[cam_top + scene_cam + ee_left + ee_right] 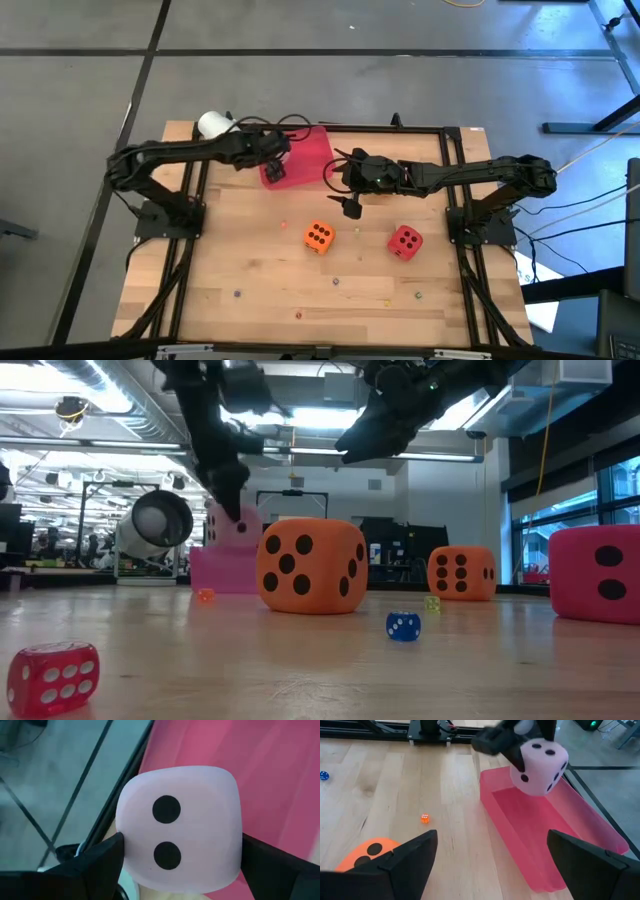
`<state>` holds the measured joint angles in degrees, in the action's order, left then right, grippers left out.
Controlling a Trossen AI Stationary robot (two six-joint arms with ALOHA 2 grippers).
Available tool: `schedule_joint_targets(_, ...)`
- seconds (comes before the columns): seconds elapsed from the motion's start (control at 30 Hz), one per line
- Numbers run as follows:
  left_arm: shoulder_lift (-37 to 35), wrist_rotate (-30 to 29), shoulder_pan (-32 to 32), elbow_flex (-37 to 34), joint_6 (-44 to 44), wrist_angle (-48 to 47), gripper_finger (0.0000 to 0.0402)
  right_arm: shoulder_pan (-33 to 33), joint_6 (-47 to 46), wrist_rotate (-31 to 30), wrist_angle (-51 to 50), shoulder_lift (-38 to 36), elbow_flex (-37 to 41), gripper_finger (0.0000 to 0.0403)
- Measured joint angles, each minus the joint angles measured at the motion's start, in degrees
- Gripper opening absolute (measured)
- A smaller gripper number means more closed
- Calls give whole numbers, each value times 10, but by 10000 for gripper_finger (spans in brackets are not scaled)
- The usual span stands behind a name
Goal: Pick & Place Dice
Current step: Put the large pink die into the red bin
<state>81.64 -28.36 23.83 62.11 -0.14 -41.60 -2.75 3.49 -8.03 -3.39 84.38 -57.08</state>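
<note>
My left gripper (274,168) is shut on the pale pink die (542,767), which it holds over the flat red tray (315,150) at the far middle of the table. My right gripper (350,198) hangs open just right of the tray and touches nothing; its fingers frame the tray (545,835) in its wrist view. One orange die (319,237) and the red die (405,241) rest on the wood in the middle. A second orange die (460,572) shows only in the low view, farther back. My left gripper pinches the pale pink die between its two fingers (102,860), one on each of two opposite side faces (131,855); the two-pip face looks at the wrist camera. The fingers come down from above. The die (232,525) is up in the air over the tray's end.
Tiny coloured dice and beads are scattered on the wood: a small red one (52,675), a blue one (403,625), an orange one (425,818). A white roll (213,124) lies at the far left corner. Black frame rails run along the table's sides.
</note>
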Motion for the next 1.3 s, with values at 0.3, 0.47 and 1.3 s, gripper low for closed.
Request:
schedule_joint_targets(0.3, 61, -1, 10, 0, 67, 15, 338, 0, 0, 0, 0, 0, 0, 378)
schedule_joint_targets(0.47, 77, -6, 18, 0, 70, 16, 338, 0, 0, 0, 0, 0, 0, 378)
schedule_joint_targets(1.3, 73, -17, 17, 0, 164, 24, 338, 0, 17, 0, 25, 0, 0, 378)
